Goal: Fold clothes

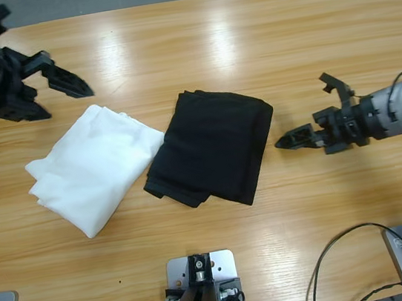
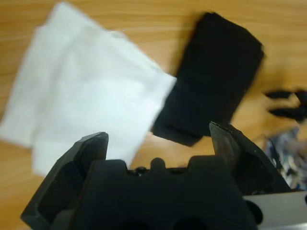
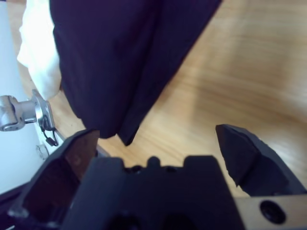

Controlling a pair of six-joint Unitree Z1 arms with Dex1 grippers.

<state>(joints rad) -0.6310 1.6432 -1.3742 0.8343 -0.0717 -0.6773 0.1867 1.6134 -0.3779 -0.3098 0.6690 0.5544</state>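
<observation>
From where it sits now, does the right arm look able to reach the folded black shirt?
Probably yes. The right gripper points at the black shirt from just off its near edge, jaws open and empty, with only bare table between them. The white garment lies on the shirt's far side, out of the way.

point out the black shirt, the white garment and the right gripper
black shirt (image 1: 211,145), high view, middle of the folded stack
white garment (image 1: 98,165), high view, centre of the cloth
right gripper (image 1: 287,140), high view, at the jaw tips

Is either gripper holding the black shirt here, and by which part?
Nothing is held. The left gripper is open above the table beyond the white garment; the right gripper is open beside the folded black shirt, not touching it.
</observation>
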